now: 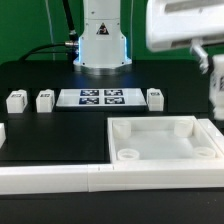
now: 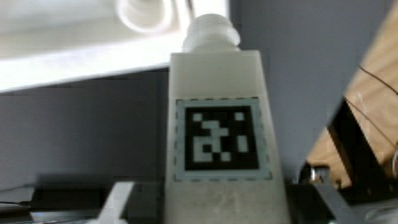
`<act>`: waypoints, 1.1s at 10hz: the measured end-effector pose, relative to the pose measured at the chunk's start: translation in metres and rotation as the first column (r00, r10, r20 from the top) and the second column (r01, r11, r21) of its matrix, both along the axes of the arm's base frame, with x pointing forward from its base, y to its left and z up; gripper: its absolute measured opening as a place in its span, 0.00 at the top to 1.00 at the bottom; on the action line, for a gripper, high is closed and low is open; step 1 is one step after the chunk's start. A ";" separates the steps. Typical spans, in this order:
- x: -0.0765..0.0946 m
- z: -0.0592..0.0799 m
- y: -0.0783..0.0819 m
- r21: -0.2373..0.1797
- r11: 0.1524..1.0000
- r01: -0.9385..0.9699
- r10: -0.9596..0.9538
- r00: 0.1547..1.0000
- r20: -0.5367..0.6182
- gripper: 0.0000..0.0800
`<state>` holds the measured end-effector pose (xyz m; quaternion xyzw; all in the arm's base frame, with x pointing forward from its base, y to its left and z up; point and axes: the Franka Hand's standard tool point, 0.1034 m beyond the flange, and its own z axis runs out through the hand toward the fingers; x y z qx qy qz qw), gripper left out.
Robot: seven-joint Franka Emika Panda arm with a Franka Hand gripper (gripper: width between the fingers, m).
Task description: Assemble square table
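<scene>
Tagged leg [image 2: 222, 110], pinched in the half-closed hand [image 2: 222, 196], hung near the square top [image 1: 160, 138]; tilted, it could miss a corner socket [image 1: 207, 153].

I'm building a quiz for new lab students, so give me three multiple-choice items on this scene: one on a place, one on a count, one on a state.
1. Where in the exterior view does the square top lie? A) lower right B) upper left C) top centre
2. How many legs lie loose on the table? A) one B) three C) five
3. What is the end effector doing? A) hanging open, empty B) gripping a leg C) pressing the square top
Answers: 1 A, its rim fills the lower right; 2 B, three lie in one row; 3 B, the wrist view shows the tagged leg clamped in it.
</scene>
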<state>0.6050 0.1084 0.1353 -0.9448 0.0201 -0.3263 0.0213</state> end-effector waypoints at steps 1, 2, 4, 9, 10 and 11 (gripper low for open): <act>0.009 0.006 -0.020 -0.012 1.000 0.012 -0.012 1.000 0.006 0.64; 0.016 0.010 -0.025 -0.011 1.000 0.019 -0.019 1.000 0.017 0.64; 0.015 0.008 -0.023 -0.016 1.000 0.012 -0.012 1.000 0.013 0.64; 0.015 0.008 -0.024 -0.028 1.000 -0.002 0.002 1.000 0.013 0.64; 0.015 0.008 -0.024 -0.029 1.000 -0.003 0.004 1.000 0.013 0.64; 0.015 0.007 -0.024 -0.030 1.000 -0.005 0.005 1.000 0.013 0.64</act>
